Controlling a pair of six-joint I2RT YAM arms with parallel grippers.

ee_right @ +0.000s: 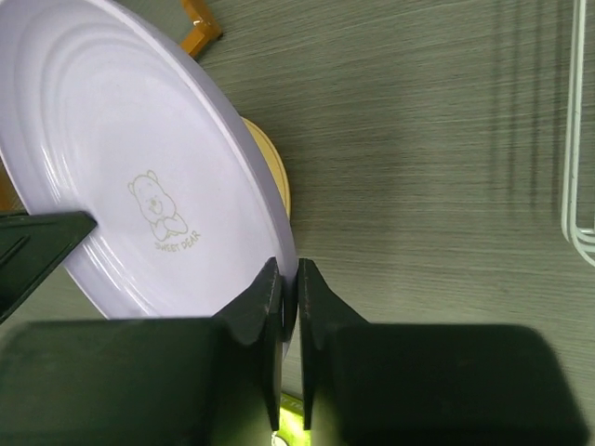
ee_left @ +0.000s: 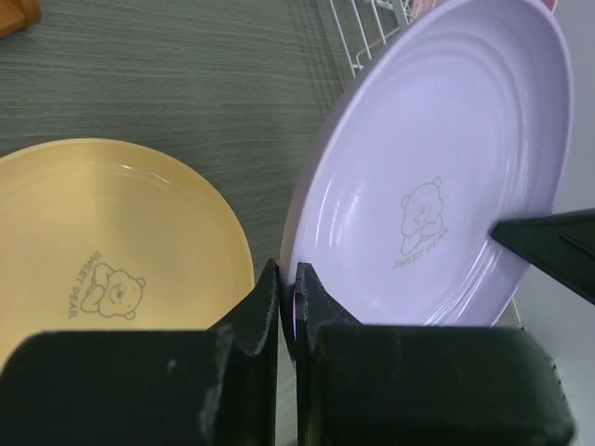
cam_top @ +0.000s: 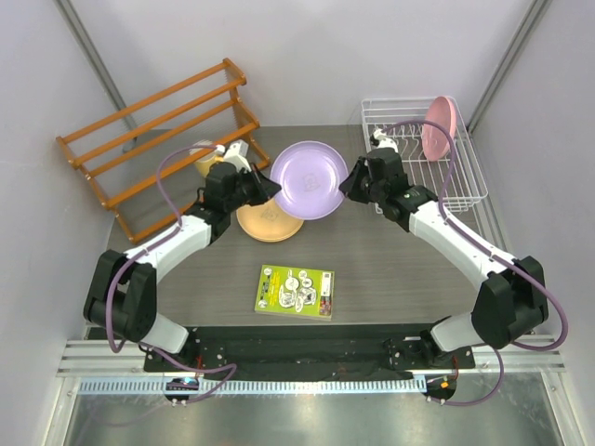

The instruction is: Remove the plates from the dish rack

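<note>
The lilac purple plate (cam_top: 310,178) hangs in the air over the middle of the table, held at both sides. My left gripper (cam_top: 271,189) is shut on its left rim, and my right gripper (cam_top: 350,184) is shut on its right rim. In the left wrist view the purple plate (ee_left: 446,177) stands tilted with its rim pinched between the jaws. In the right wrist view the same plate (ee_right: 139,177) is also pinched at its rim. The orange-yellow plate (cam_top: 265,223) lies flat on the table below the left gripper. The pink plate (cam_top: 438,127) stands upright in the white dish rack (cam_top: 465,181).
An orange-brown wooden slatted rack (cam_top: 158,130) stands at the back left. A green-and-yellow booklet (cam_top: 295,291) lies near the front middle. A cream and yellow object (cam_top: 206,156) sits beside the wooden rack, behind the left arm.
</note>
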